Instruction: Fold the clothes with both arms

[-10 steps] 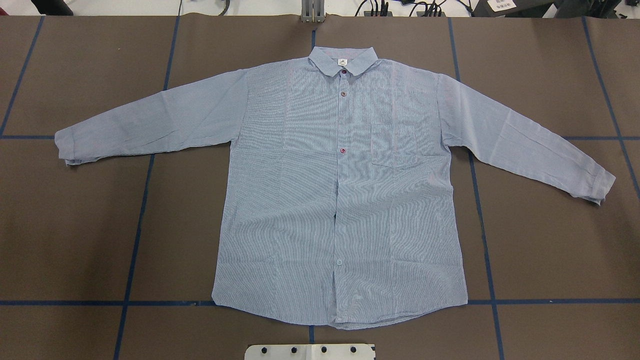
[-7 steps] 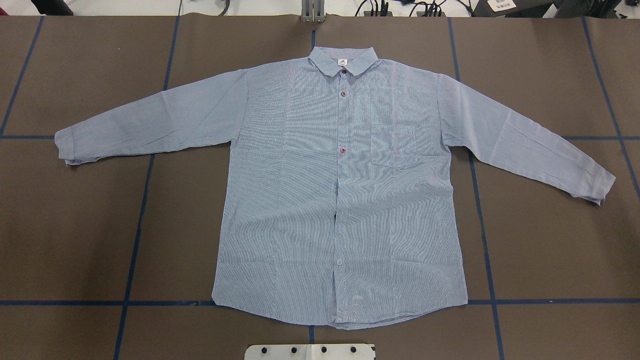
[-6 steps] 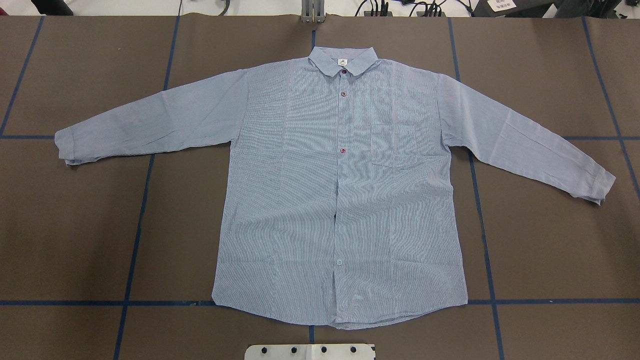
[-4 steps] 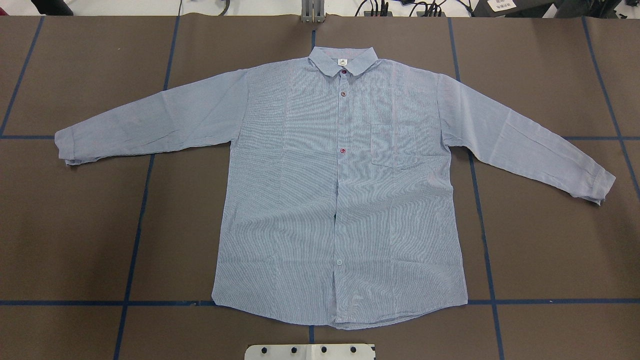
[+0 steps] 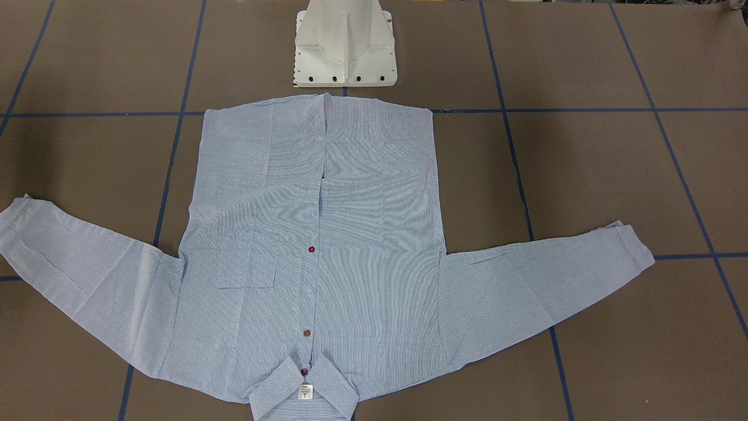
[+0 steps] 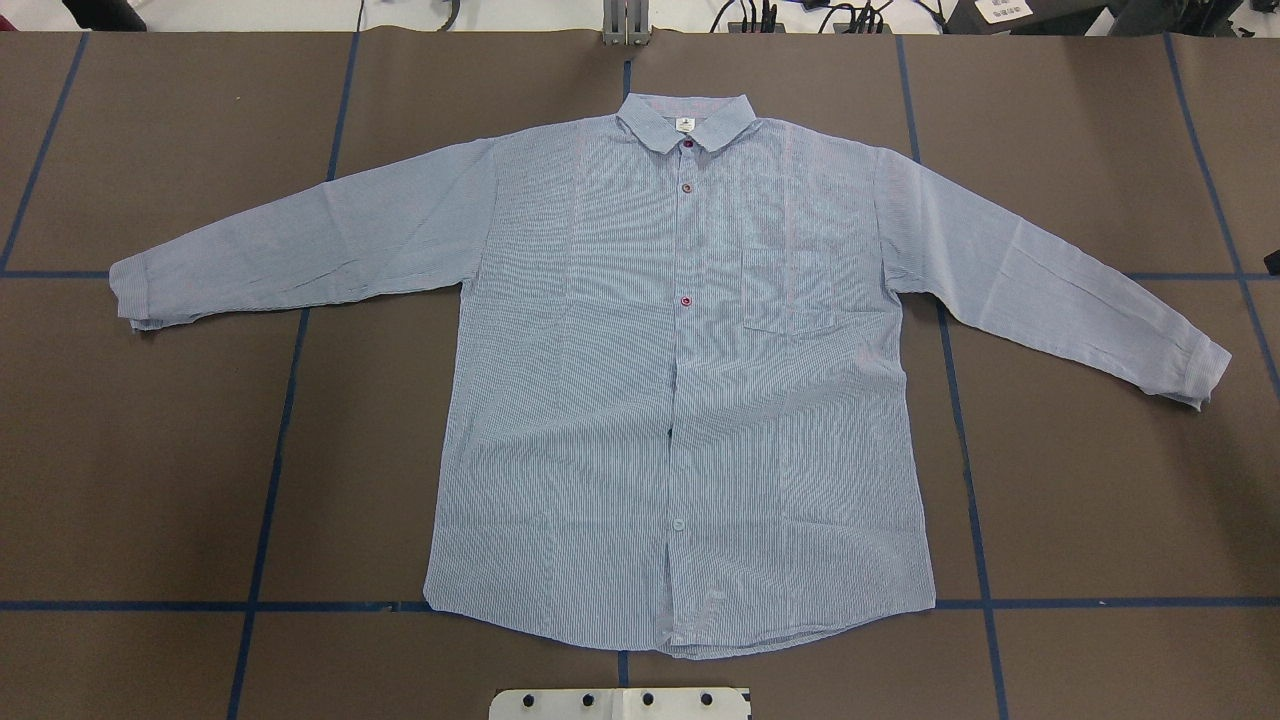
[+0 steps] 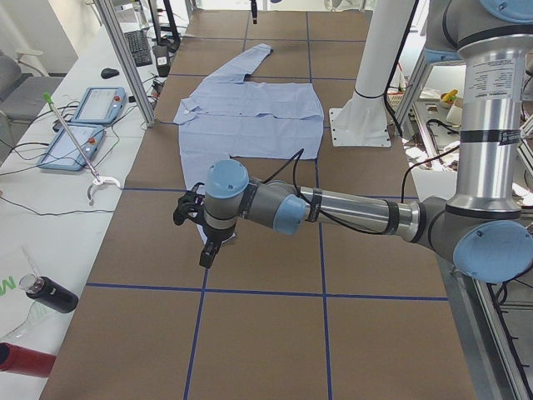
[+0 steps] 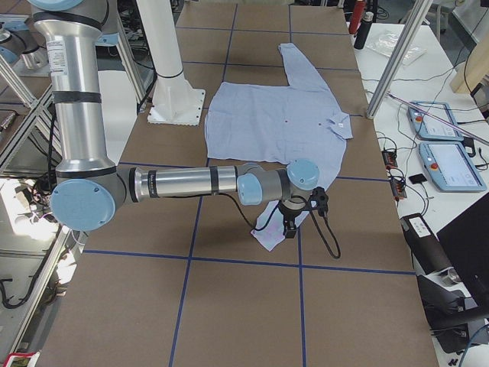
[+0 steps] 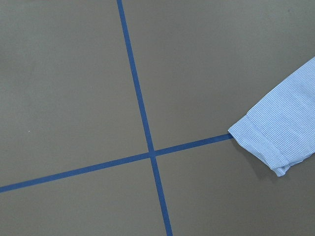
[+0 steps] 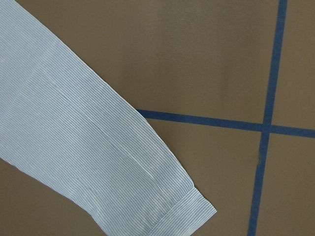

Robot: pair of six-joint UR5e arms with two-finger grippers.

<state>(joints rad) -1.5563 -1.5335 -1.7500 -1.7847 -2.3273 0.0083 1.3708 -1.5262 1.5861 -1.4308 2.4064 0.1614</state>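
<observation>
Shirt (image 6: 690, 400): light blue, fine white stripes, lying flat and front up on the table (image 6: 150, 450). Collar (image 6: 685, 120) is at the far side from the robot, and both sleeves are spread outward.

Left arm (image 7: 350, 212): stretched low and level. Left fingers (image 7: 205, 255) point down by the left cuff (image 9: 268, 142).

Right arm (image 8: 183, 183): same pose. Right fingers (image 8: 289, 227) point down over the right cuff (image 10: 182, 211).

Cannot tell how far either pair is open, but neither holds cloth.

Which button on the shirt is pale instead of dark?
The lowest button on the front: it is pale blue like the shirt, while the three above it are dark red or brown.
</observation>
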